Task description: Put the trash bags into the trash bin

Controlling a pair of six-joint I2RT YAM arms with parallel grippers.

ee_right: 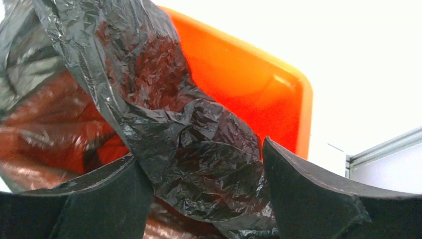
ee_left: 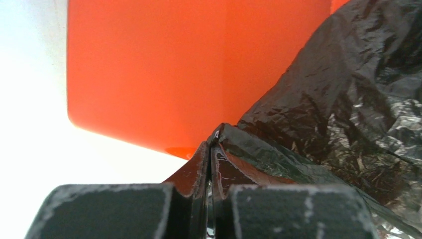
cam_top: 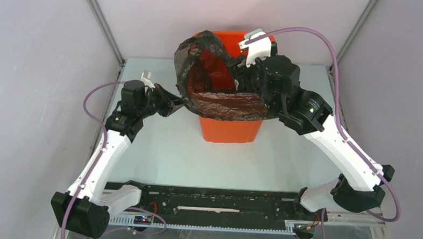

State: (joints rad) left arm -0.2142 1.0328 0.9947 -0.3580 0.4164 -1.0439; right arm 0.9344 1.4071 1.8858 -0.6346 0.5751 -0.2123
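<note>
The orange trash bin point(cam_top: 230, 128) stands at the middle back of the table. The black trash bag point(cam_top: 221, 105) is draped over its top, with the mouth spread wide and the front fold hanging over the bin's front rim. My left gripper point(cam_top: 173, 103) is at the bin's left side, shut on the bag's left edge. In the left wrist view the closed jaws pinch the film point(ee_left: 211, 149) beside the bin wall point(ee_left: 149, 74). My right gripper point(cam_top: 245, 72) is above the bin's right rear. Its fingers are wide apart point(ee_right: 199, 149), with crumpled bag point(ee_right: 199, 164) between them and the bin rim point(ee_right: 304, 99) behind.
White walls and aluminium frame posts point(cam_top: 103, 23) enclose the table on the left, back and right. A black rail point(cam_top: 211, 201) runs along the near edge between the arm bases. Purple cables point(cam_top: 336, 55) loop from both arms.
</note>
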